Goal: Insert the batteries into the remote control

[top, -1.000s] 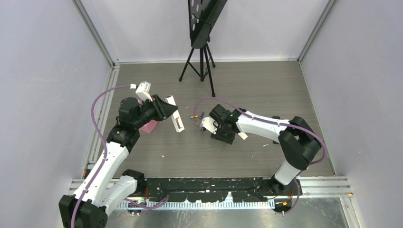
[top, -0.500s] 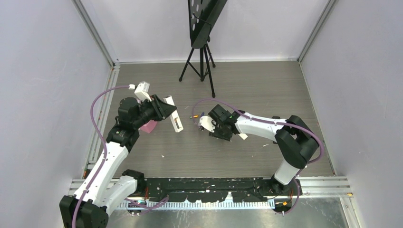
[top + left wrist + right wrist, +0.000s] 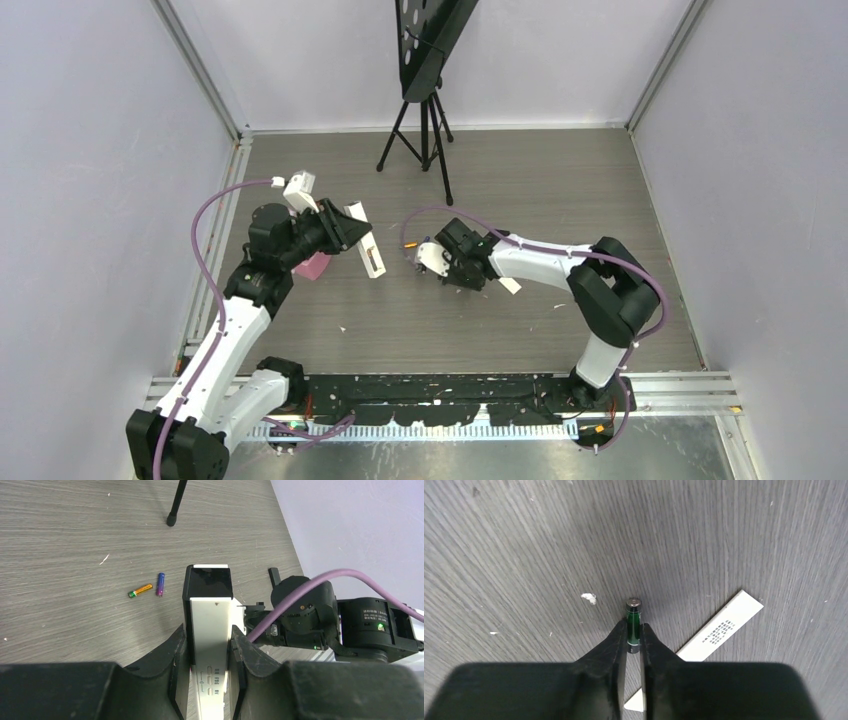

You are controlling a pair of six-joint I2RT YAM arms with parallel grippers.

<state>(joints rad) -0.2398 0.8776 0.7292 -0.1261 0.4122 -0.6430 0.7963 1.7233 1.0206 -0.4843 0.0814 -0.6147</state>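
Observation:
My left gripper (image 3: 347, 232) is shut on the white remote control (image 3: 367, 247) and holds it above the floor; in the left wrist view the remote (image 3: 210, 610) stands between my fingers with its dark open end facing away. An orange-yellow battery (image 3: 140, 590) and a purple battery (image 3: 160, 584) lie side by side on the floor beyond it. My right gripper (image 3: 633, 630) is shut on a dark green battery (image 3: 633, 622), its metal tip sticking out past the fingertips just above the floor. The reddish-brown battery is out of view.
A white flat strip with printed text (image 3: 716, 630) lies on the floor just right of my right gripper, also in the top view (image 3: 509, 286). A black tripod (image 3: 425, 130) stands at the back. A pink object (image 3: 316, 266) lies under my left arm.
My right gripper has shifted a little away, toward the orange and purple batteries. My left gripper and the remote have barely moved.

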